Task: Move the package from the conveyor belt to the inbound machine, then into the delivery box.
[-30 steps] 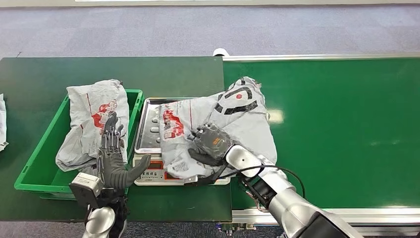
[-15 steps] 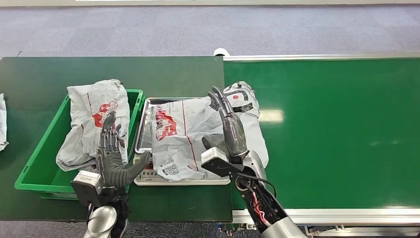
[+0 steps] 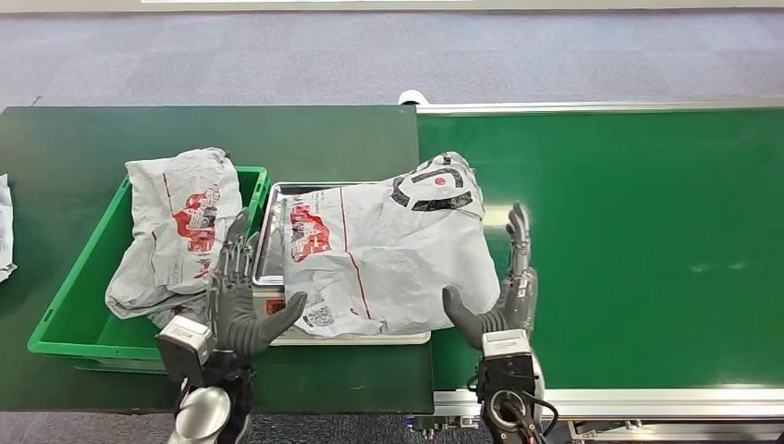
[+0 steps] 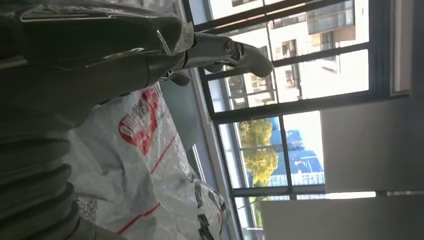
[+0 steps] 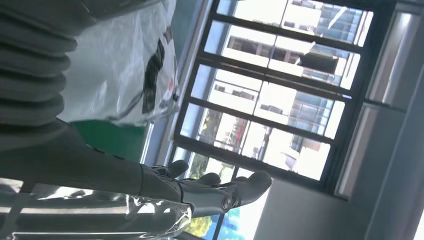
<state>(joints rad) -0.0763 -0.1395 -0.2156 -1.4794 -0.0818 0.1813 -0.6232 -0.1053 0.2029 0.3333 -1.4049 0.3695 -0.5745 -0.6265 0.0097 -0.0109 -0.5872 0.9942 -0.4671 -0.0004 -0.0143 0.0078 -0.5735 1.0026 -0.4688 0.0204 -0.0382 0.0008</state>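
From head view, the package [image 3: 384,264] lies flat on the inbound machine [image 3: 268,236], long axis running front-left to back-right w/ black-printed end toward the conveyor belt [image 3: 629,240]; left hand [image 3: 242,305] and right hand [image 3: 499,296] stand at its two sides, fingers spread, holding nothing. Left wrist view: package [image 4: 145,170] just beside the empty hand [image 4: 165,50]. Right wrist view: hand [image 5: 200,190] w/ fingers straight and free, package [image 5: 125,65] near it.

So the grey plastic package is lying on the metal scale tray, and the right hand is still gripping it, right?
Not quite. The grey plastic package does lie on the metal scale tray, but the right hand is not gripping it. The head view shows that hand open beside the package's edge, fingers upright over the green belt.
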